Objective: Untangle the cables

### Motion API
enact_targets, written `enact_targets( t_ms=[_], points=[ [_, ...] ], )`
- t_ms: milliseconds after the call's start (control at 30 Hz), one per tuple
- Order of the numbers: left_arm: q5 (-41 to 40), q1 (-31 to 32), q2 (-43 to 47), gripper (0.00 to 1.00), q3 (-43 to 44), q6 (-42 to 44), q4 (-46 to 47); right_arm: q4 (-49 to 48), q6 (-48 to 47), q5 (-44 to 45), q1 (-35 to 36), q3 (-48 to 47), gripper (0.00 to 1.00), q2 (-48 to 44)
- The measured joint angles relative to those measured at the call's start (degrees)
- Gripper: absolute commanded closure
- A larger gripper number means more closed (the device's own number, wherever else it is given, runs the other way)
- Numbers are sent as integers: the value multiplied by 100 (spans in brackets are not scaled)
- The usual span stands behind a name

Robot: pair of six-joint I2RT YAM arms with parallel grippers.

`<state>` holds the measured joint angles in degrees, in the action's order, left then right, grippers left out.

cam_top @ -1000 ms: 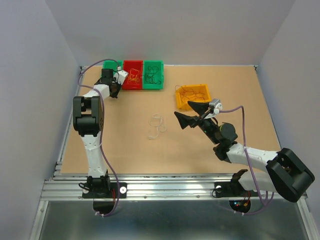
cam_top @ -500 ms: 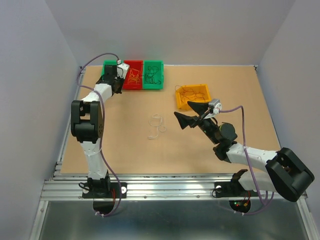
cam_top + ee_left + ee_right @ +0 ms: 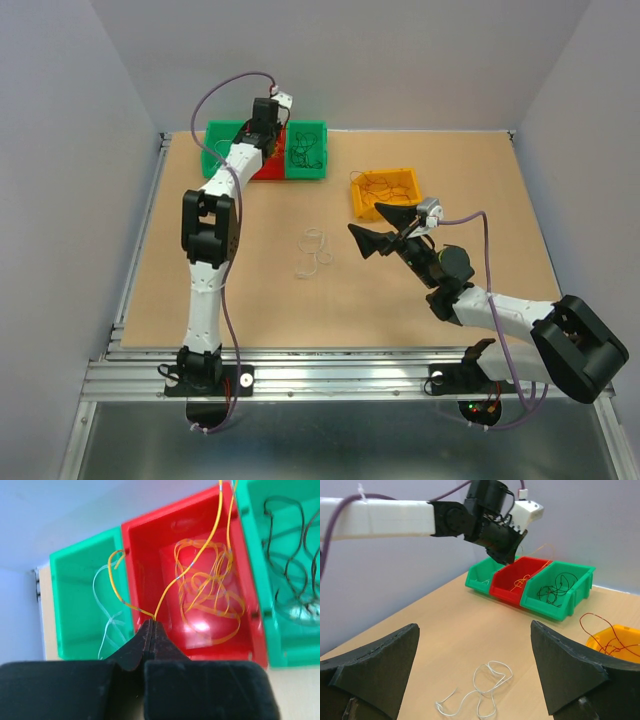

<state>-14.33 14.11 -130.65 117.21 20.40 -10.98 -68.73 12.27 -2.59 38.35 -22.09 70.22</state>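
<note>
My left gripper is shut on a thin orange cable, pinched at the fingertips. It hangs above the red bin, where more orange cable lies in loops. A white cable lies in the left green bin, and dark cables in the right green bin. A loose white cable lies curled on the table's middle. My right gripper hovers open just right of it with nothing between its fingers.
A yellow bin holding a reddish-brown cable sits at the back right, close behind the right gripper. The three bins stand in a row against the far edge of the brown table. Grey walls enclose the sides.
My left arm has swung right from the left green bin and risen over the red bin, staying shut. The right arm has not moved.
</note>
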Motion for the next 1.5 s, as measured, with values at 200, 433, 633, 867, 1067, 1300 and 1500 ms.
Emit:
enact_targets(
  t_ms=[200,433,633,867,1067,1300,1500],
  points=[
    [-125,157,-1154,100,1025,7,-420,42,0,4,0,0,3,-2],
    [50,149,-1631,94,1187,-15,-785,109,0,4,0,0,3,-13],
    [254,92,-1543,67,1029,-63,-719,144,2,4,0,0,4,-13],
    [540,83,-564,37,144,-96,-619,157,17,2,0,-4,4,2],
    [966,83,800,18,-699,-138,-269,369,20,9,0,-9,4,37],
    [1668,118,2721,1,-2776,-138,341,1314,39,251,0,-221,0,-264],
    [2197,579,4044,1,-4983,-127,437,2293,96,750,0,-426,0,-1036]
  ],
)
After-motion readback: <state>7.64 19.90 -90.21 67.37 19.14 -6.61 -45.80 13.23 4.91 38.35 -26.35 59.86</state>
